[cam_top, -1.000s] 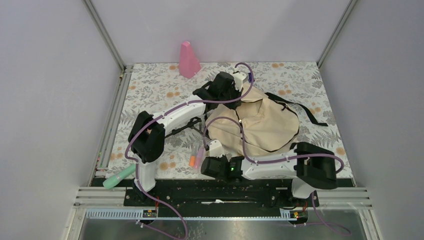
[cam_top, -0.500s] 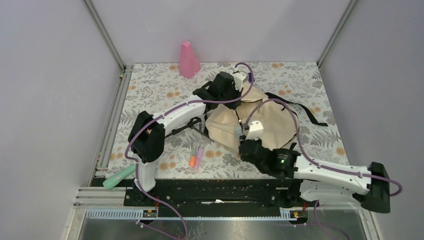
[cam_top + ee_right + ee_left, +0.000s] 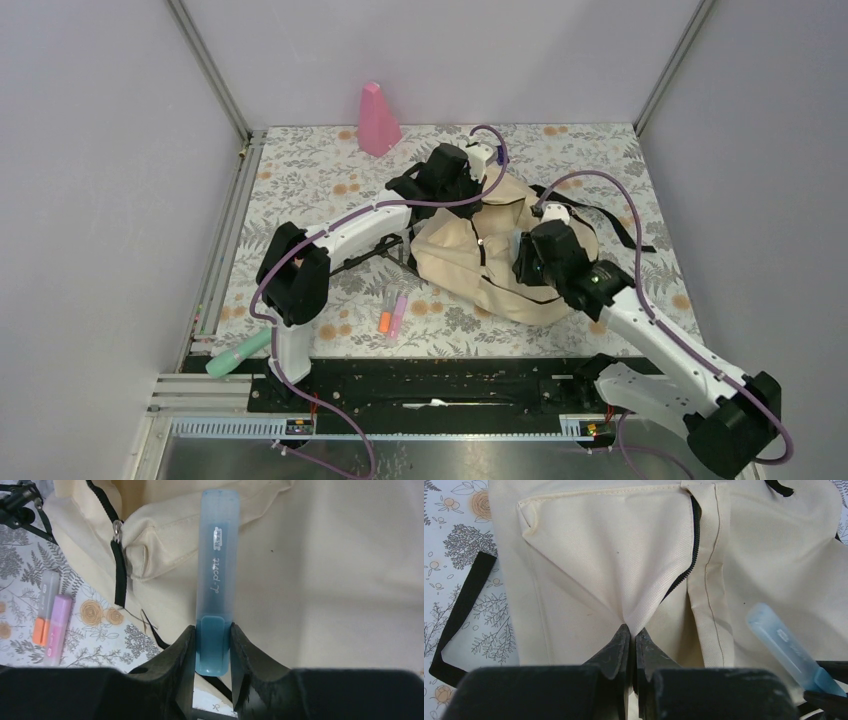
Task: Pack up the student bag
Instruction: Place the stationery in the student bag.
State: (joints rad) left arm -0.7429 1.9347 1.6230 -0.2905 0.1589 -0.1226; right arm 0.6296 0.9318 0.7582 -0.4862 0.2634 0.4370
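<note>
The beige student bag (image 3: pixel 470 255) lies on the floral table, right of centre. My left gripper (image 3: pixel 633 639) is shut on a fold of its fabric next to the black zipper (image 3: pixel 689 560), at the bag's far edge (image 3: pixel 470 190). My right gripper (image 3: pixel 212 647) is shut on a blue highlighter (image 3: pixel 217 575) and holds it over the bag (image 3: pixel 350 580), pointing at the opening. The highlighter's tip also shows in the left wrist view (image 3: pixel 779 647). In the top view the right gripper (image 3: pixel 525 262) is over the bag's middle.
An orange highlighter (image 3: pixel 385 312) and a pink highlighter (image 3: pixel 398 312) lie side by side left of the bag, also in the right wrist view (image 3: pixel 50 615). A green tube (image 3: pixel 238 352) lies at the near left edge. A pink cone-shaped object (image 3: pixel 377 120) stands at the back.
My right arm has swung from the near table edge by the highlighters, rightward and away, up over the bag with the blue highlighter. The left arm has not moved.
</note>
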